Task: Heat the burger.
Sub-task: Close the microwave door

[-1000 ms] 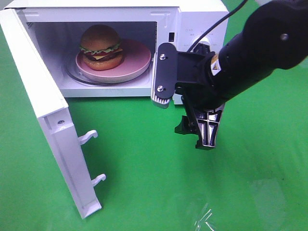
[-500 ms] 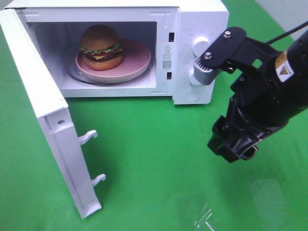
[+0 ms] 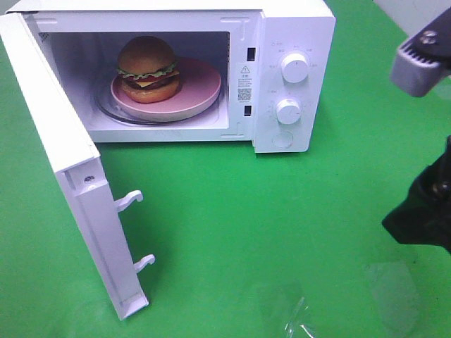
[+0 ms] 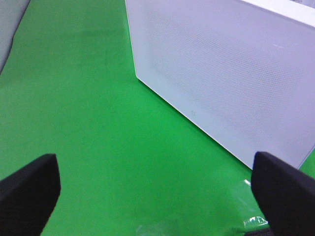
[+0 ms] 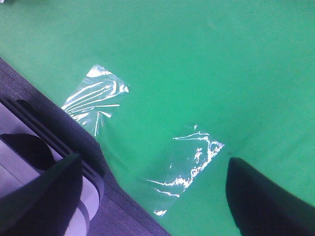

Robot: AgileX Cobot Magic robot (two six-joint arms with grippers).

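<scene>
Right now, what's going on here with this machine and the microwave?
A two-armed robot is meant to heat a burger. The burger sits on a pink plate inside the microwave, whose door stands wide open. Neither gripper holds anything: the right gripper is open over the green table, and the left gripper is open near the microwave. The door is not yet closed.

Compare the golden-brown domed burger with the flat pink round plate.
The golden-brown domed burger is tall and layered; the flat pink round plate is low and plain. The burger is narrower and sits left of centre on the wider plate. Both are round, inside the open white microwave.
</scene>
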